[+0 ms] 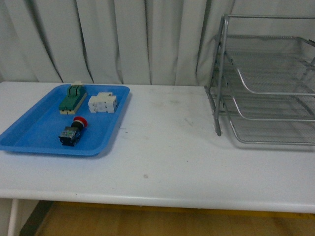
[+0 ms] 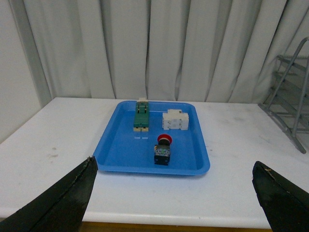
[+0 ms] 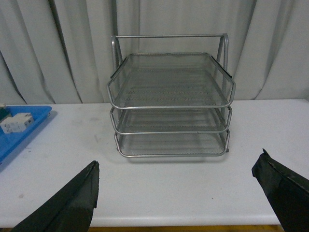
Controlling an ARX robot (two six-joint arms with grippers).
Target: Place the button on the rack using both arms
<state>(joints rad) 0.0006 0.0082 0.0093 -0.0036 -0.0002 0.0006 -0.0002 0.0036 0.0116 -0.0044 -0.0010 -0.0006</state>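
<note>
The button (image 1: 74, 131), with a red round cap and a dark blocky body, lies on its side in the blue tray (image 1: 29, 135) at the table's left. It also shows in the left wrist view (image 2: 162, 150). The silver wire-mesh three-tier rack (image 1: 268, 83) stands at the table's right, and it faces the right wrist view (image 3: 171, 104). My left gripper (image 2: 174, 193) is open and empty, back from the table's front edge, facing the tray. My right gripper (image 3: 176, 193) is open and empty, facing the rack. Neither arm shows in the front view.
A green rectangular block (image 1: 73, 97) and a white blocky part (image 1: 103, 103) lie in the blue tray behind the button. White curtains hang behind the white table (image 1: 162, 162). The table's front edge runs across the lower front view.
</note>
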